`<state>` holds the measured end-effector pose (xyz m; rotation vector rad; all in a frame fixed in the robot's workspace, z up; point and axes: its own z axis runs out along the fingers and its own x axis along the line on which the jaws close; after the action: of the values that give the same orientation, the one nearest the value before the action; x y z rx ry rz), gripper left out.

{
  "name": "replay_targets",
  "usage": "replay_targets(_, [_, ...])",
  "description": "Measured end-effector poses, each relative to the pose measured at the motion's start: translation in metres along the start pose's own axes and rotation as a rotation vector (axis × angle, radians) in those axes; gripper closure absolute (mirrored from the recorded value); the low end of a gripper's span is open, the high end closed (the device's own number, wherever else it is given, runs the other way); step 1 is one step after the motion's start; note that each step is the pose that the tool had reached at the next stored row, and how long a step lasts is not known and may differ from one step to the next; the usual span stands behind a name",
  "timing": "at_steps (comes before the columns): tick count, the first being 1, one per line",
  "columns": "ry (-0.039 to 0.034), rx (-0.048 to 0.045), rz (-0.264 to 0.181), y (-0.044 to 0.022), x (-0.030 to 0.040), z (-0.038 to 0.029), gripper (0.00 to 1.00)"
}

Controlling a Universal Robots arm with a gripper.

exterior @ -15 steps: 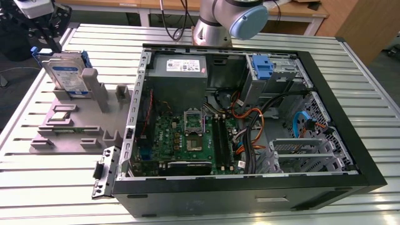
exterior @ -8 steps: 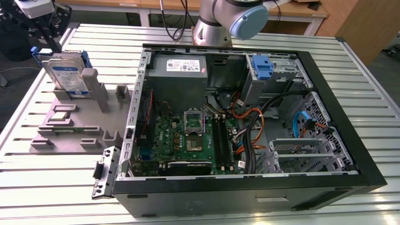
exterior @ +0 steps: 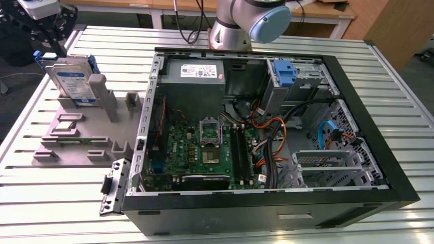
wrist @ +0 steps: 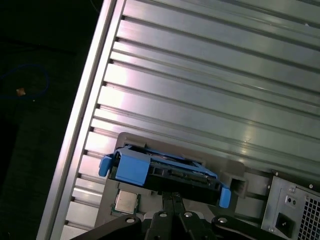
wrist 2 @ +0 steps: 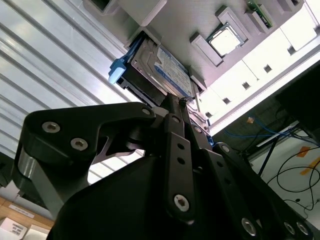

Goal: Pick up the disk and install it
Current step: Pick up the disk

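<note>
Pincer (wrist: 172, 196) fingers pressed together, gripping nothing; hangs close above top edge of disk (exterior: 71, 81) (whether it touches, cannot tell). Disk stands upright in slot of grey holder (exterior: 88, 129) on slatted tabletop (exterior: 40, 203), to exterior view's left of open computer case (exterior: 271, 201). Bare blue bracket (exterior: 285, 73) sits inside case.
</note>
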<state>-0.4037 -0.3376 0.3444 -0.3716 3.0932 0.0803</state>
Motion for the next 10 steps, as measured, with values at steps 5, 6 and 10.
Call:
replay_targets(5, [0.0000, 0.0000, 0.000, 0.0000, 0.0000, 0.0000, 0.89])
replay_targets(6, [0.0000, 0.0000, 0.000, 0.0000, 0.0000, 0.0000, 0.89])
replay_targets(10, [0.0002, -0.0015, -0.013, 0.0000, -0.0001, 0.0000, 0.89])
